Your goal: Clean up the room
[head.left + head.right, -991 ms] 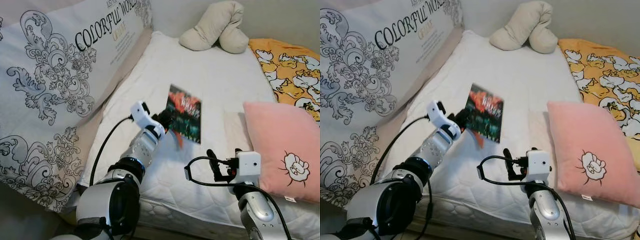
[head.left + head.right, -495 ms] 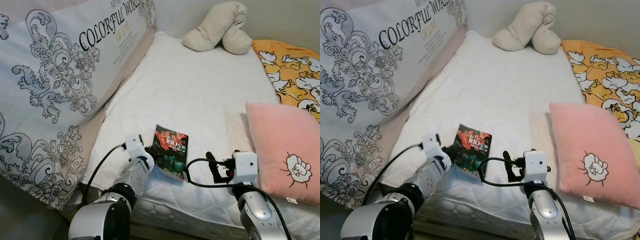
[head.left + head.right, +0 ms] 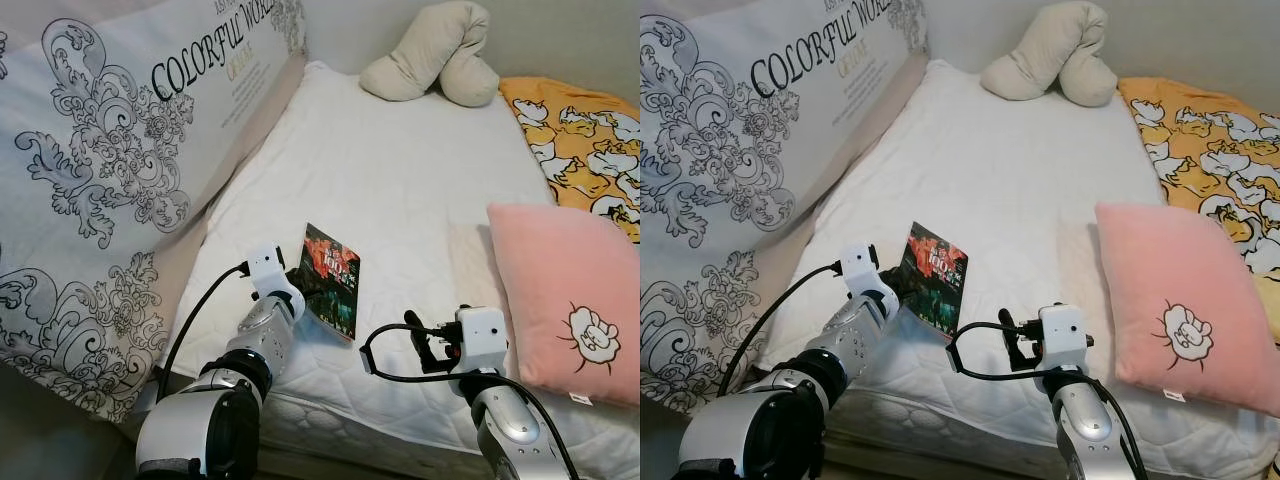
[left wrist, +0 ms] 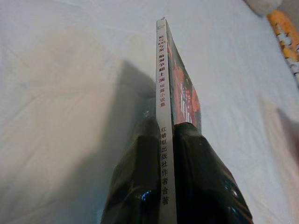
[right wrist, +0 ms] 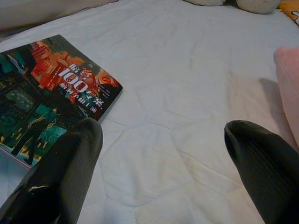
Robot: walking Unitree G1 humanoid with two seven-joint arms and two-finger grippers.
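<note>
A book with a dark red and green cover (image 3: 333,278) stands tilted on edge over the white mattress (image 3: 400,170), near its front edge. My left gripper (image 3: 298,282) is shut on its near edge. In the left wrist view both fingers (image 4: 140,172) pinch the white spine of the book (image 4: 164,107). My right gripper (image 3: 422,346) hovers open to the right of the book, low over the mattress. In the right wrist view the book's cover (image 5: 51,93) lies beyond the one finger (image 5: 70,163), with bare sheet between the fingers.
A pink cushion (image 3: 565,290) lies on the bed's right side, with a yellow patterned blanket (image 3: 580,130) behind it. A large black-and-white printed cushion (image 3: 120,150) leans along the left. A beige bent pillow (image 3: 430,55) sits at the far end.
My left gripper carried the book from mid-bed down toward the front edge, lowered it and tipped it more on edge. The right gripper stayed open, shifting slightly lower.
</note>
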